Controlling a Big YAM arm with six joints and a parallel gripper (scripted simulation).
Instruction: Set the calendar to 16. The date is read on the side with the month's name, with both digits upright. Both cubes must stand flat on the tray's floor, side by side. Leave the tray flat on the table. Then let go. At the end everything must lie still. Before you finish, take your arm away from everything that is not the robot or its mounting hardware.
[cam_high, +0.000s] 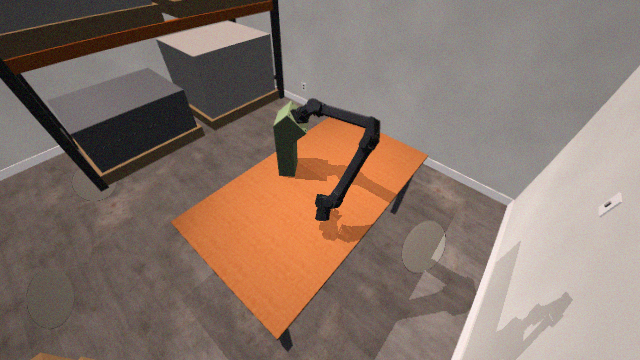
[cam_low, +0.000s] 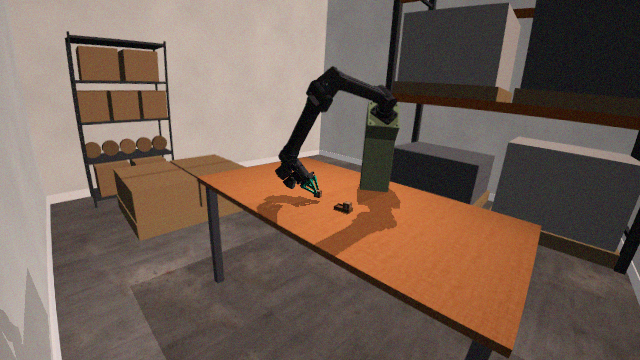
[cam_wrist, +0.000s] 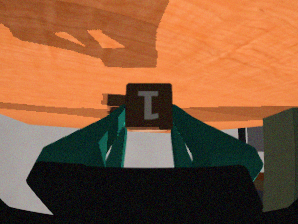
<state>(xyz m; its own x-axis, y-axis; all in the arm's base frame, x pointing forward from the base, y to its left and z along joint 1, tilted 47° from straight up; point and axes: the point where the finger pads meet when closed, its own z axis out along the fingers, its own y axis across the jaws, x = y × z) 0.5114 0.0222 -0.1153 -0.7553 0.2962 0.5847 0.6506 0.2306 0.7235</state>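
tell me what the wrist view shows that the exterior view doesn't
Only the wrist view shows the dark cube gripped between the teal jaws, its facing side printed with a 1, held above the table.

Only the exterior view shows the whole arm on its green pedestal, the whole small dark tray lying on the table to the right of the gripper, and the shelving and boxes around the room.

Both show the orange table, the arm's shadow on it and the gripper itself.

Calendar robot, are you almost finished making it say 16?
Not yet. The gripper holds one cube, its "1" face toward the wrist camera, in the air above the table. The tray sits flat on the table. Left: set that cube beside the other, check the 16, let go.
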